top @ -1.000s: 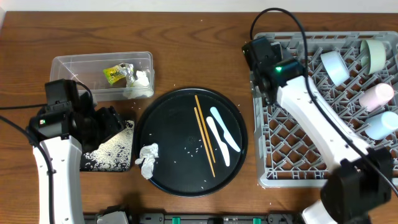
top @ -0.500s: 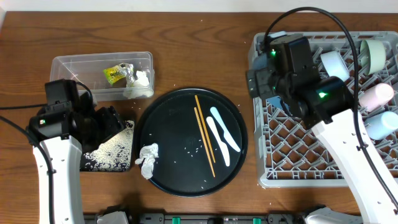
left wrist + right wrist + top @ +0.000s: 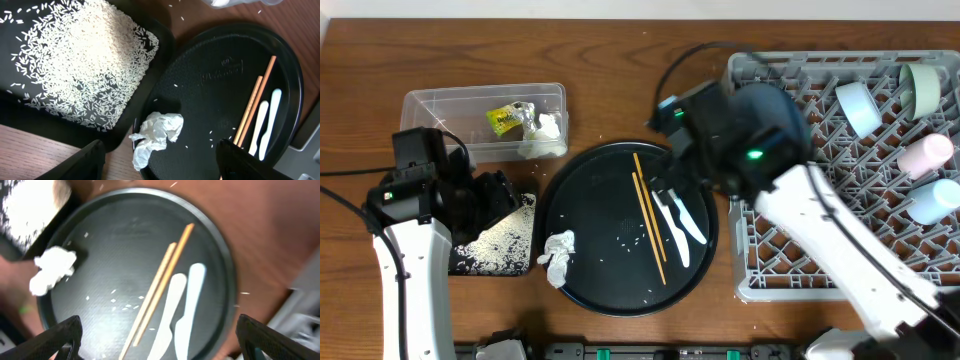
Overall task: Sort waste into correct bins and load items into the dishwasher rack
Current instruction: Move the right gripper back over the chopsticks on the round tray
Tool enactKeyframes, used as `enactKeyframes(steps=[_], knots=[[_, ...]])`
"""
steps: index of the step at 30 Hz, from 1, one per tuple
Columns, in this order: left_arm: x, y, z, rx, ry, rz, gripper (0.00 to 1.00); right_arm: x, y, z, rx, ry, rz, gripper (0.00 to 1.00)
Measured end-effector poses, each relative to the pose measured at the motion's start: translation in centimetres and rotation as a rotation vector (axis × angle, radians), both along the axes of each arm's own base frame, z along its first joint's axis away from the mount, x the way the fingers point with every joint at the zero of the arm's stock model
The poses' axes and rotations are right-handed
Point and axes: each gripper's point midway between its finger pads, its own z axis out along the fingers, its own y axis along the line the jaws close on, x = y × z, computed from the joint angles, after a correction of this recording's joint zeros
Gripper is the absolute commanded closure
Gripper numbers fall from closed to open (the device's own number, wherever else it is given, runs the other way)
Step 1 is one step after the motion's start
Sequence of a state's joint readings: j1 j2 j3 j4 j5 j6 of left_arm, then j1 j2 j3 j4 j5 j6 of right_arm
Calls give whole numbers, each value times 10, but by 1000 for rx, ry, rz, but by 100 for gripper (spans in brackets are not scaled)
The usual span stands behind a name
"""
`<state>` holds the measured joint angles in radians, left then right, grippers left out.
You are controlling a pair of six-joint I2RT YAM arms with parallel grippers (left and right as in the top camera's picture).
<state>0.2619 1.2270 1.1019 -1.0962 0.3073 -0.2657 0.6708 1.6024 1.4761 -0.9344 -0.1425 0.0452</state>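
My right gripper [image 3: 160,336] hangs open above the round black tray [image 3: 610,195], over the wooden chopsticks [image 3: 162,282] and two white flat utensils [image 3: 189,302]. A crumpled white tissue [image 3: 558,255] lies at that tray's left rim. My left gripper [image 3: 162,161] is open and empty, raised over the edge of the shallow black bin [image 3: 470,262] that holds the rice [image 3: 85,60]. The clear tub [image 3: 440,105] contains a yellow-green wrapper [image 3: 502,120] and tissue [image 3: 545,130]. In the grey rack [image 3: 790,270] sit bowls [image 3: 858,105] and cups [image 3: 925,155].
A few stray rice grains [image 3: 632,236] lie on the round tray and on the wood near the rack. My right arm [image 3: 820,230] crosses over the rack's left half. The table's front edge runs just below the tray.
My right arm has swung left, from over the rack's top-left corner to above the round tray, with its gripper staying open. The left arm has not moved.
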Motion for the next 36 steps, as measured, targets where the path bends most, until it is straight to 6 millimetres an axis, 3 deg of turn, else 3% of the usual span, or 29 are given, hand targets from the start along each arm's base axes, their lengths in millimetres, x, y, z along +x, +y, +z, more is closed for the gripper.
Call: enactKeyframes(steps=[3,7,13,25,36], knots=[[-2,-1,-1,-2,9,0,28,-12,17,-19,-25,51,23,5],[-6,-9,-2,-6,27,-30,27,-16,24,-35,-47,99,-1,5],[-5,-43,-7,-1,27,-171,27,-13,21,-38,-54,108,-41,4],[-29,-85,-80,39,274,-385,27,-13,15,-40,-69,123,-66,4],[-29,-77,-126,100,435,-397,27,-15,6,-44,-99,138,-83,4]])
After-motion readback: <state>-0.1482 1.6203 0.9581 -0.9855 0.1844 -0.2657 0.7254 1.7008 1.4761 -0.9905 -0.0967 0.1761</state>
